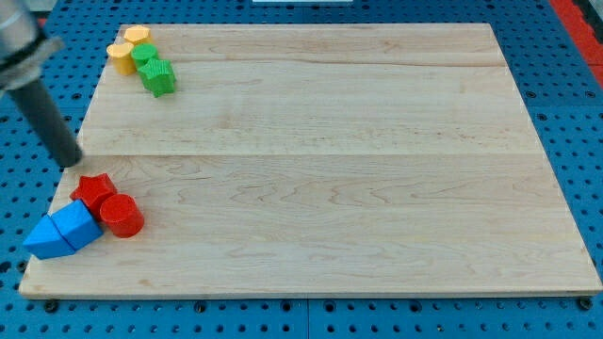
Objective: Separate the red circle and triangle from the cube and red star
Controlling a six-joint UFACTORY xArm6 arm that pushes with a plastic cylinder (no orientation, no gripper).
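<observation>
My tip (pixel 70 163) rested at the bench's (pixel 330 141) left edge in the view; being a plain rod, it had no hand to open or close and held nothing. Just below and slightly to the view's right of my tip lay the red star (pixel 94 191), near but apart from it. The red circle (pixel 122 216) touched the star on its lower right side, farther from my tip. The blue cube (pixel 78 224) sat directly below the star, touching it, and the blue triangle (pixel 46 239) pressed against the cube's left side, lowest of the cluster. Well above my tip and to its right, near the bench's top left corner, stood two yellow blocks (pixel 129 48) and two green blocks (pixel 154 70) bunched together.
</observation>
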